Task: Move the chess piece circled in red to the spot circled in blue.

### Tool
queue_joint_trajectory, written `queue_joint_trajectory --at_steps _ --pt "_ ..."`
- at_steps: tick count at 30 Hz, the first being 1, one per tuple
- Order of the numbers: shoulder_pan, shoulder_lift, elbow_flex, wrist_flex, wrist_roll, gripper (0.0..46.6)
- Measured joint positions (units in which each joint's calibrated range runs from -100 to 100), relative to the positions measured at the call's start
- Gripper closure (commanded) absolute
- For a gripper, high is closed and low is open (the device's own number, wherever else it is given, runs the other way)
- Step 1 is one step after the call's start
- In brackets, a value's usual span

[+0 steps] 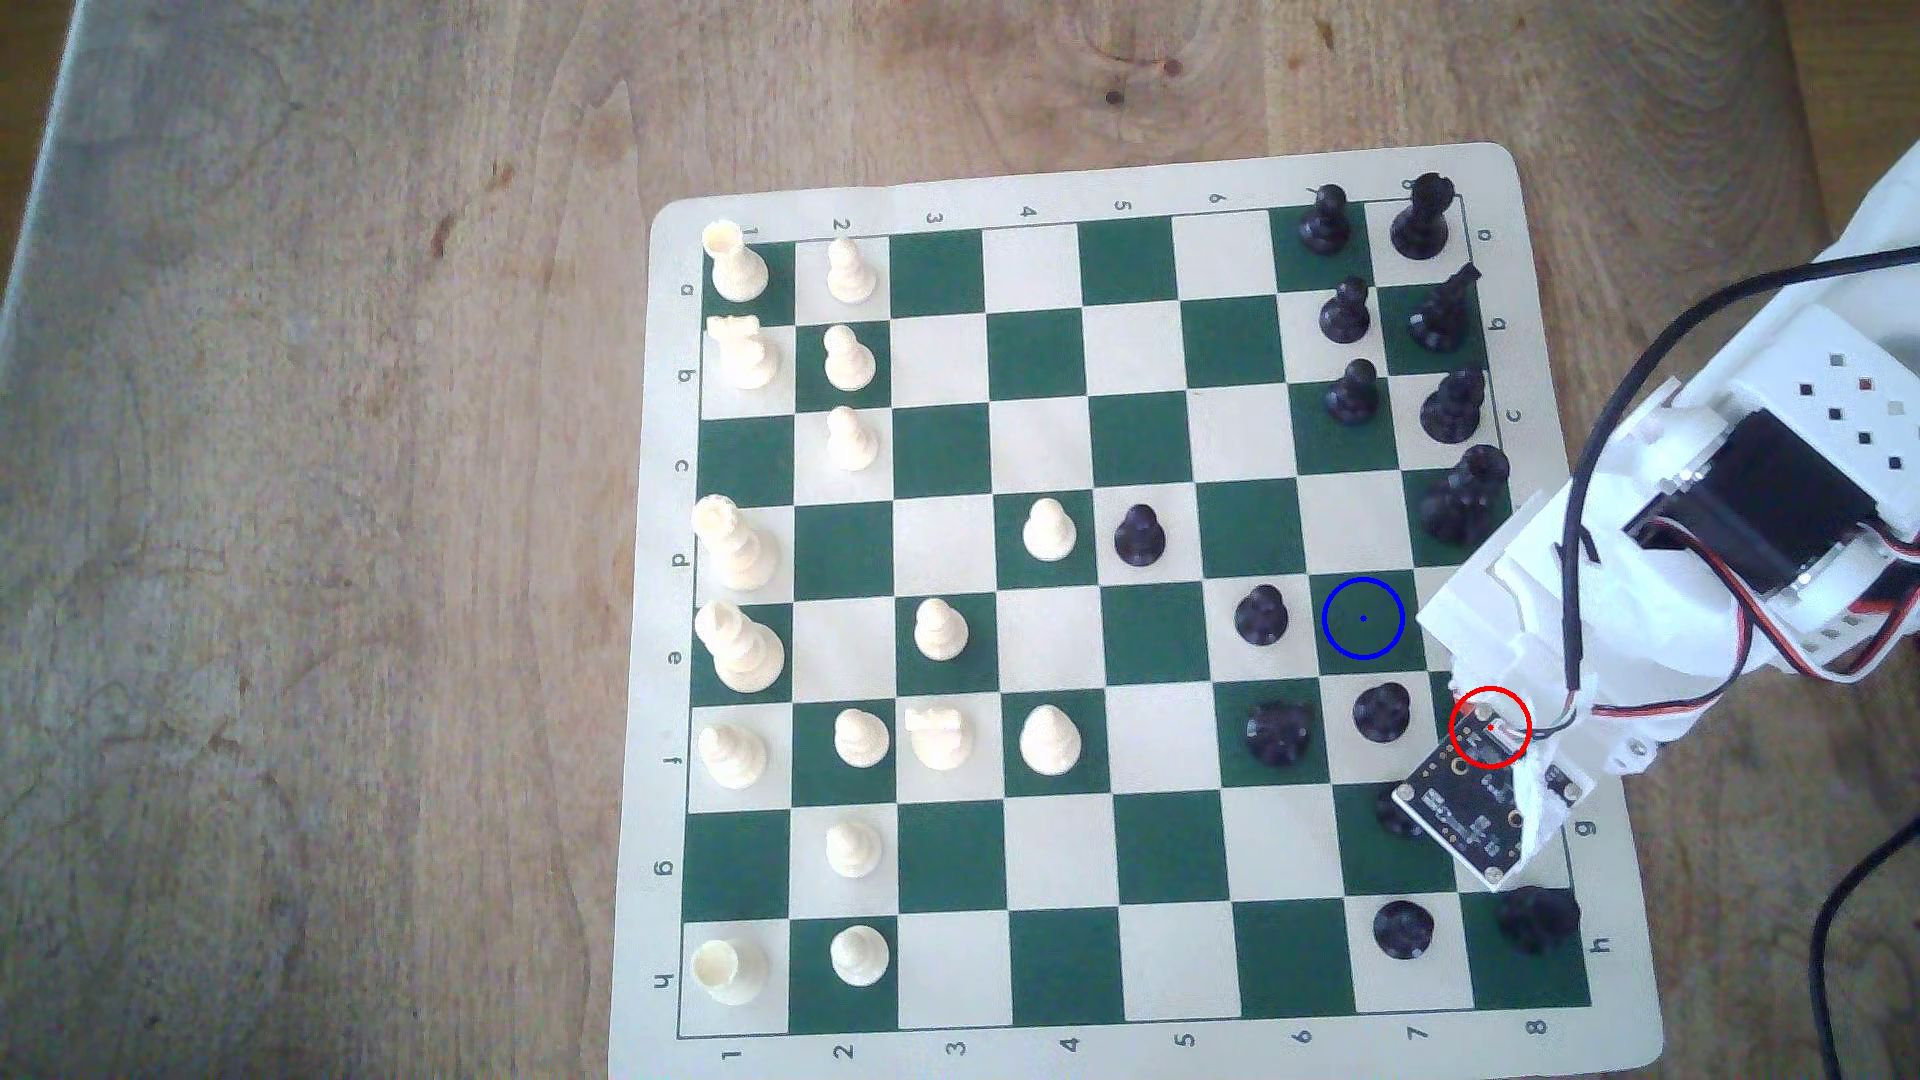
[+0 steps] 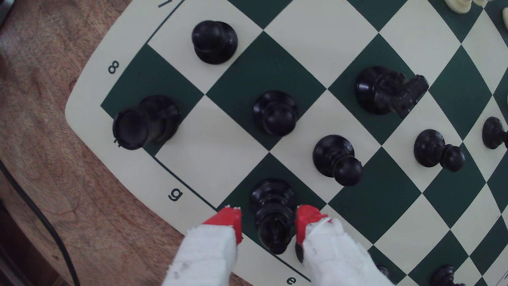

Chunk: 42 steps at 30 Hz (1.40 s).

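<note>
While the white arm reaches in from the exterior view's right edge, its gripper (image 2: 268,220) stands with red-tipped fingers (image 2: 229,220) apart on either side of the black chess piece (image 2: 272,211), a gap showing on each side, at the lower middle of the wrist frame. That piece stands on a dark green square at the chessboard (image 1: 665,582) edge. The blue-circled spot (image 1: 1363,619), a bare green square, lies right of centre in the exterior view, just beside a black pawn (image 1: 1261,615).
</note>
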Motion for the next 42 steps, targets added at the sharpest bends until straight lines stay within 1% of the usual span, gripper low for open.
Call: queue_joint_trajectory --at_steps 5,24,26,31,36,42 --pt "1.4 0.6 1.9 -0.6 0.5 35.7" --pt "1.0 1.1 2.4 -0.1 0.5 36.7" --pt "1.0 1.1 2.4 -0.1 0.5 37.4" --pt "1.0 1.1 2.4 0.0 0.5 45.2" --pt "1.0 1.1 2.4 0.0 0.5 46.4" --pt "0.4 1.1 1.1 2.4 -0.7 46.4"
